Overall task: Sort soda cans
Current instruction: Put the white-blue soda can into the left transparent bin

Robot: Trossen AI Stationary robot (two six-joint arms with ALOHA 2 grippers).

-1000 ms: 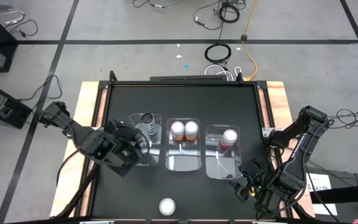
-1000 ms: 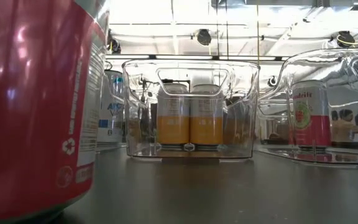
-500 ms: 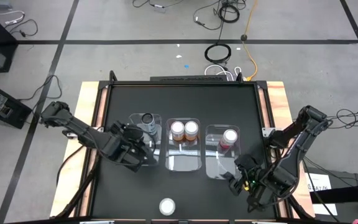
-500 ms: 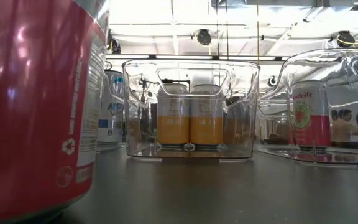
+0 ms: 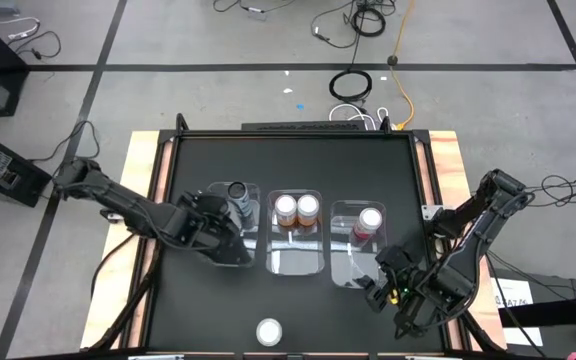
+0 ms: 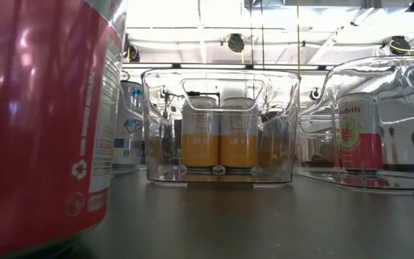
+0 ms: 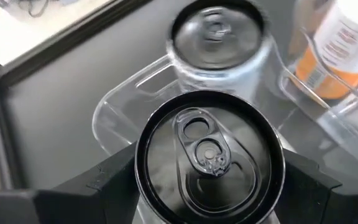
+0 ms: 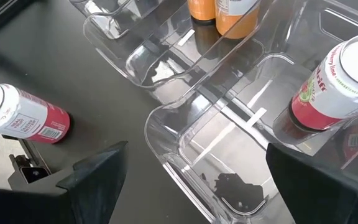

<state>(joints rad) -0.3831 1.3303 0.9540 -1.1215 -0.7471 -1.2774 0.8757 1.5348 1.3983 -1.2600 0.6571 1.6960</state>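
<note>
From overhead, the left gripper (image 5: 230,240) hangs over the near end of the left bin (image 5: 251,262), its fingers clasped round a dark can it carries, while a second dark can (image 5: 238,191) already stands at that bin's far end; the middle bin (image 5: 296,262) holds two orange cans (image 5: 297,208), the right bin (image 5: 353,275) one red can (image 5: 370,218), and a last red can (image 5: 269,331) stands alone near the table's front edge, making six cans and three bins. The right gripper (image 5: 380,292) waits spread wide and empty by the right bin's near corner. At table height, the loose red can (image 6: 45,122) fills the frame's left, with the orange pair (image 6: 219,137) behind it in their bin and the binned red can (image 6: 359,140) to the right; neither gripper shows here. From the left wrist, the held dark can (image 7: 209,165) sits between the dark fingers (image 7: 107,186), directly above the bin floor and just beside its twin (image 7: 217,38); released off-centre, it could well clip that can or the bin wall and topple. From the right wrist, the open fingers (image 8: 95,177) frame the right bin's bare floor (image 8: 229,149), the loose red can (image 8: 20,115) lying well apart, so a hasty reach would probably knock the bin's rim or tip the can.
</note>
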